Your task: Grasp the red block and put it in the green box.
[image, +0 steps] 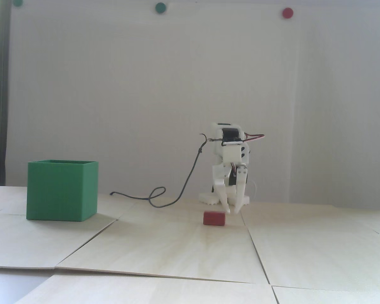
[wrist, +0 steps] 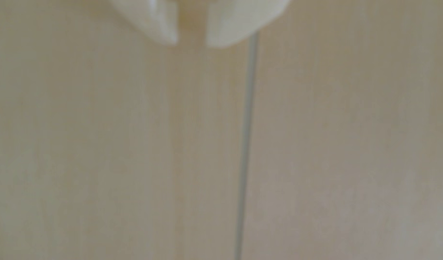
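Note:
The red block [image: 214,218] lies on the pale wooden table, near the middle of the fixed view. My white gripper [image: 233,211] points straight down, its tips close to the table just right of and behind the block, not touching it. The jaws stand a little apart with nothing between them. The green box [image: 61,190] stands open-topped on the table far to the left. In the wrist view the gripper [wrist: 191,42] shows blurred at the top over bare wood; the block and box are out of that view.
A dark cable [image: 177,196] loops on the table between the box and the arm's base [image: 223,198]. The table is made of wooden panels with seams [image: 256,250]; one seam [wrist: 245,150] runs under the gripper. Green and red dots are on the white wall.

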